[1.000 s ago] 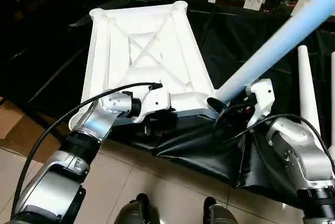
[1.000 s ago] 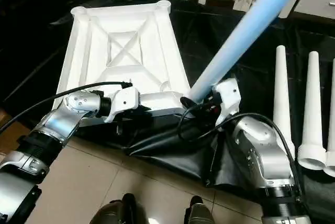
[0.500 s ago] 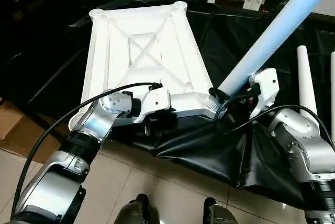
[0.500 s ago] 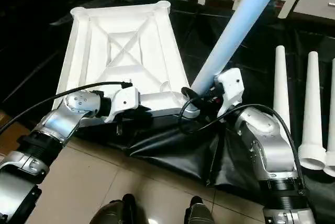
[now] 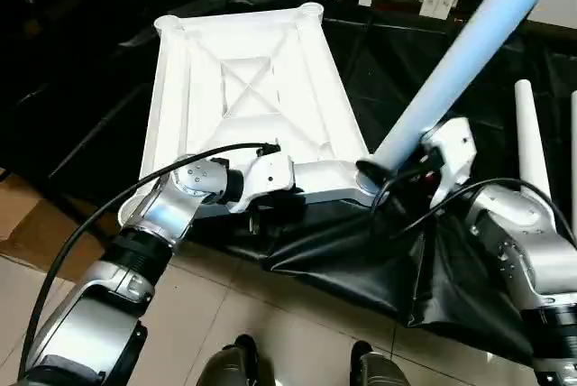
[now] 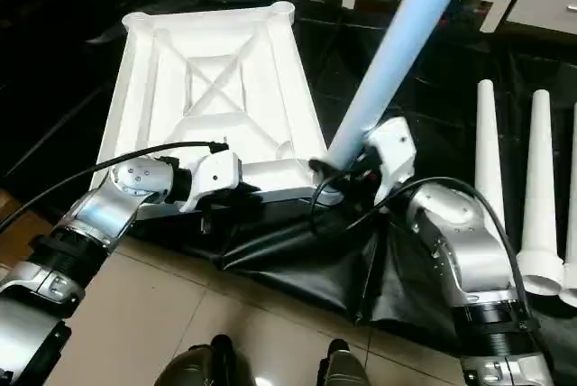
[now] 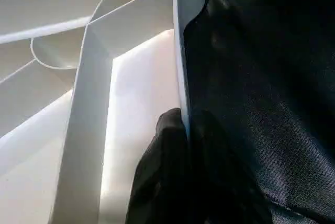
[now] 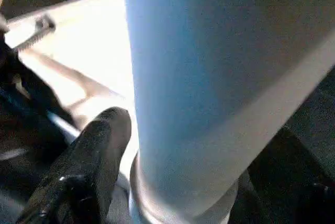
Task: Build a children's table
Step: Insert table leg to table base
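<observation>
From the head views, the upturned table top (image 5: 243, 88) lies on the black cloth (image 5: 361, 269); spare legs (image 6: 536, 188) lie right. In the left wrist view, the left gripper (image 7: 180, 130) pinches the top's near rim. In the right wrist view, the right gripper (image 8: 172, 182) clasps a leg (image 8: 209, 77) at the corner socket (image 5: 368, 176). Seating the leg seems underway; next it needs straightening and pressing home.

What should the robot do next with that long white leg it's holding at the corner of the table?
Probably keep turning and pressing the long white tapered tube leg into the round corner socket. The right gripper is closed on its base, which sits at the socket but leans. The left gripper pinches the rim of the white plastic rectangular top, steadying it.
</observation>
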